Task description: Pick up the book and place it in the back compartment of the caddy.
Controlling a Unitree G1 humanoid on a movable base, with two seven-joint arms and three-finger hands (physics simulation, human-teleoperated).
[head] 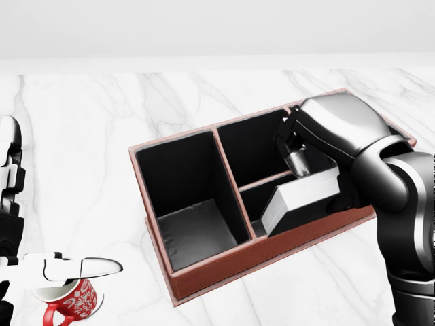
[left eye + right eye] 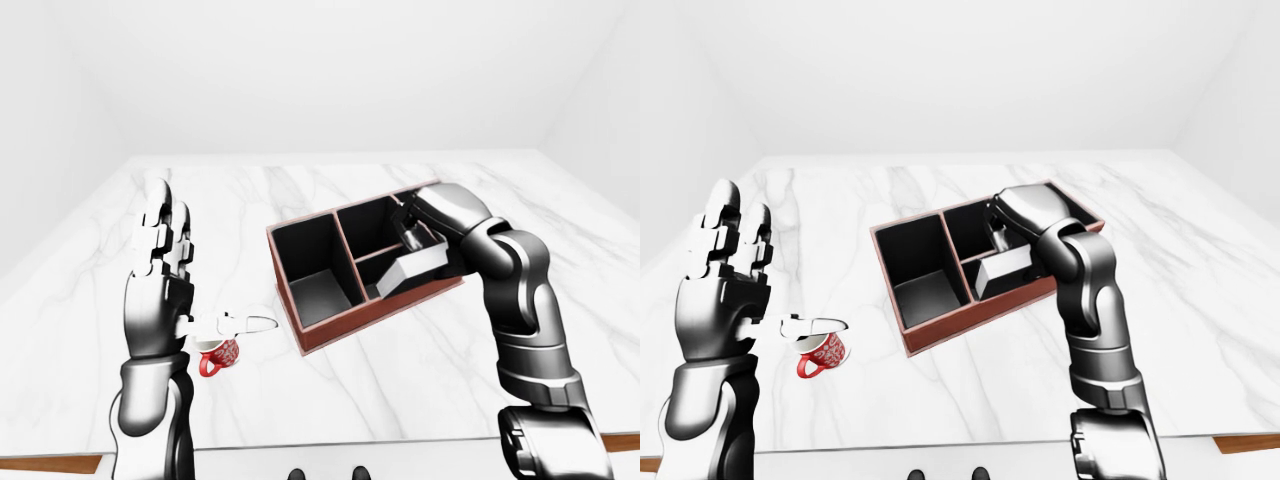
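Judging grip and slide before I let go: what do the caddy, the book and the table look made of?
Caddy: reddish-brown matte walls, perhaps leather or wood; dark, faintly sheeny lining. Book: white ridged edge like paper pages; cover material unclear. Table: white with grey veins, polished marble look. Right robot hand: glossy black and silver shells.

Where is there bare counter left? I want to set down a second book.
Bare marble counter lies left of the caddy, above the red mug, and along the top edge beyond the caddy. It is crowded at the caddy's right end, where the right hand holds the book.
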